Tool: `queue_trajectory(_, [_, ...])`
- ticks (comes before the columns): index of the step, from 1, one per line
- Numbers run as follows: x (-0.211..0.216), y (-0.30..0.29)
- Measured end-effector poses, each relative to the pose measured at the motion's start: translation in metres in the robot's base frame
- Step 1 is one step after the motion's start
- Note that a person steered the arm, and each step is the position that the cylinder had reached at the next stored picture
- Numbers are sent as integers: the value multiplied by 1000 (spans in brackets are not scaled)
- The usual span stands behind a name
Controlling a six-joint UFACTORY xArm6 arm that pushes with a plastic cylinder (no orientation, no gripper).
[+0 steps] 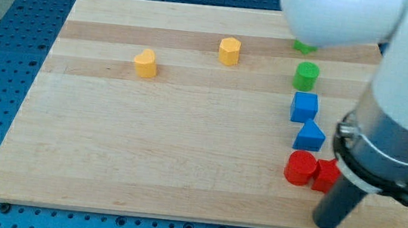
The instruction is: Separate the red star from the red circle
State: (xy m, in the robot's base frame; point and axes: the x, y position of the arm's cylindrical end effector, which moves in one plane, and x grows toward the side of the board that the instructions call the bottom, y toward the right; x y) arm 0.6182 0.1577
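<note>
The red circle (301, 167) sits near the board's lower right. The red star (326, 175) touches its right side and is partly hidden by the arm. My tip (324, 224) is the low end of the dark rod, just below and right of the red star, close to the board's bottom edge. It is apart from both red blocks.
A blue triangular block (310, 135) and a blue cube (304, 107) stand above the red circle. A green cylinder (306, 75) and another green block (303, 45), half hidden by the arm, lie higher. Two yellow blocks (146, 63) (229, 51) sit top left. The wooden board (147, 146) holds all.
</note>
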Motion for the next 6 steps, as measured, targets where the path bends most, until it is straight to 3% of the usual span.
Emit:
queue_trajectory(1, [-12,43])
queue_trajectory(4, [-45,40])
queue_trajectory(6, [-96,-121])
